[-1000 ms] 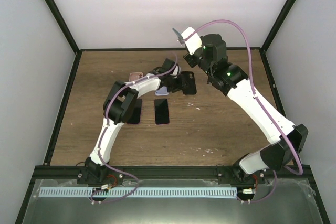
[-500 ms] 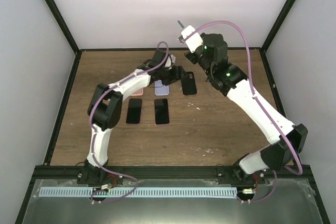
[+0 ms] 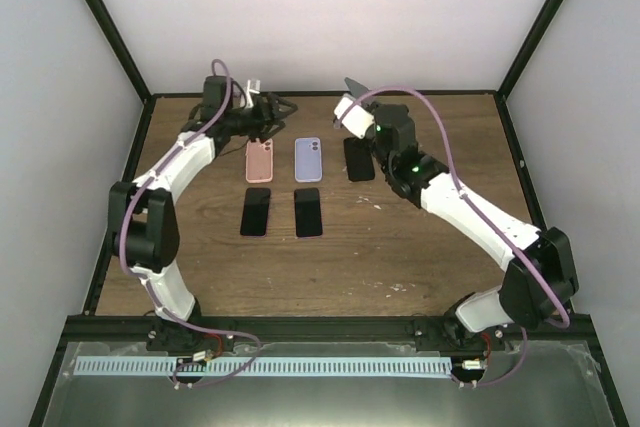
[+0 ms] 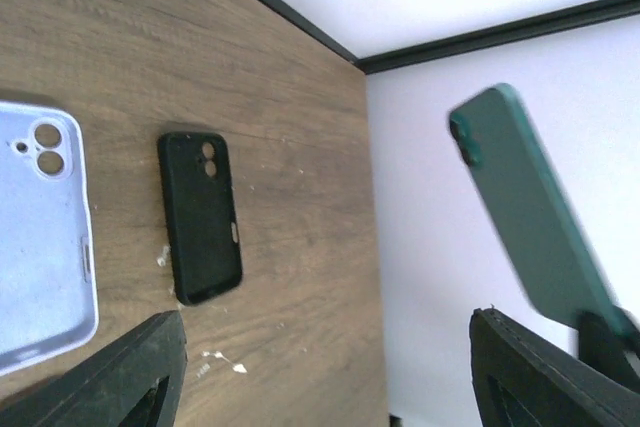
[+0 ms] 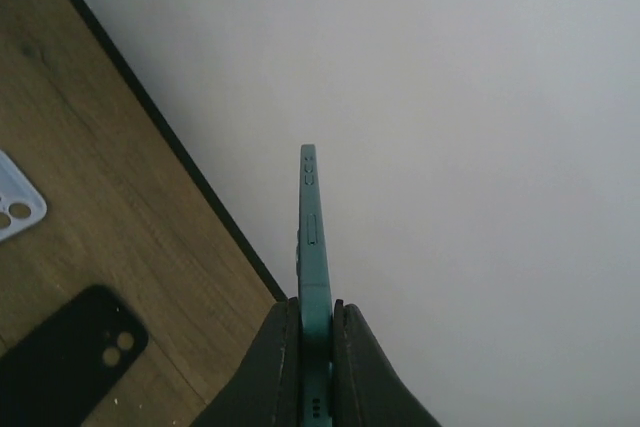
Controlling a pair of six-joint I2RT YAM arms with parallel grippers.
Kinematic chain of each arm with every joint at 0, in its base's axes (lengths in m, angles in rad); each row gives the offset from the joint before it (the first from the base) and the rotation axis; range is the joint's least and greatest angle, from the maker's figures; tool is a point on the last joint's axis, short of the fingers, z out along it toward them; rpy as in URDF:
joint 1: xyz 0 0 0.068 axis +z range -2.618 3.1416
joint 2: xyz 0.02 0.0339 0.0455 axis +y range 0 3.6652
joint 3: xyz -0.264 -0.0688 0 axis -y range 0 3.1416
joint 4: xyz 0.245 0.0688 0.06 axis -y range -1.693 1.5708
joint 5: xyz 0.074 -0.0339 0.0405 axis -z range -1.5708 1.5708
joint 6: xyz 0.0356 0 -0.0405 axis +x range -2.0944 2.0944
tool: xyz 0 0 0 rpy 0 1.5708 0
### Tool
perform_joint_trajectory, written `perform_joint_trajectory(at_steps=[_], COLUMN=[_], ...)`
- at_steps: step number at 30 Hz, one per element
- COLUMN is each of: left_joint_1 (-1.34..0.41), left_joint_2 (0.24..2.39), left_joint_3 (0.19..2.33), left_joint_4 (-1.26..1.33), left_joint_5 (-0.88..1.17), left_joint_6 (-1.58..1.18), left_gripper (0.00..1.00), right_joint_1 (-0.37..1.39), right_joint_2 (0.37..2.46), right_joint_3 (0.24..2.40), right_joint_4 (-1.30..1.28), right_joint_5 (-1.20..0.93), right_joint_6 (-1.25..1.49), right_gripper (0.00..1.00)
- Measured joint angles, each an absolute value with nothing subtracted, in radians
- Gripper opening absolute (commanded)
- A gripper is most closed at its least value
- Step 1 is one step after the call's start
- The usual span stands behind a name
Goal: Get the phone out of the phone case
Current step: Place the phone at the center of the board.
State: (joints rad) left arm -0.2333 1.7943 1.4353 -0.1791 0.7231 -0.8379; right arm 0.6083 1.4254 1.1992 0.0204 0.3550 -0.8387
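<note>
My right gripper is shut on a teal phone case and holds it in the air over the table's back edge. In the right wrist view the case stands edge-on between the fingertips of the gripper. Whether a phone sits inside does not show. My left gripper is open and empty at the back left. In the left wrist view the left gripper faces the teal case from a distance.
A pink case, a lavender case and a black case lie in a row on the wooden table. Two black phones lie in front of them. Black frame rails edge the table.
My left arm has swung from the middle of the table to the back left, uncovering the pink and lavender cases. My right gripper has lowered slightly with the teal case.
</note>
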Motion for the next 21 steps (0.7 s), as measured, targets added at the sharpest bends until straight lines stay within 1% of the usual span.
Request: perform_joint_trajectory(at_steps=[6, 13, 21], left_joint_1=[-0.202, -0.212, -0.258], left_joint_2=[1.721, 1.699, 1.668], left_joint_3=[1.282, 1.199, 1.114], left_joint_4=[-0.028, 0.084, 0.139], left_joint_5=[0.839, 0.897, 0.915], left_joint_6=[-0.986, -1.120, -1.176], left_gripper=[0.78, 0.78, 0.73], right_joint_1=[0.671, 0.840, 0.918], right_joint_2=[1.417, 1.418, 1.435], right_joint_3=[1.007, 0.735, 0.684], right_joint_4=[0.210, 0.526, 0.794], right_joint_5=[0.424, 0.506, 0.564], right_joint_6=[-0.979, -1.237, -1.413], right_gripper=[0.01, 0.01, 0.01])
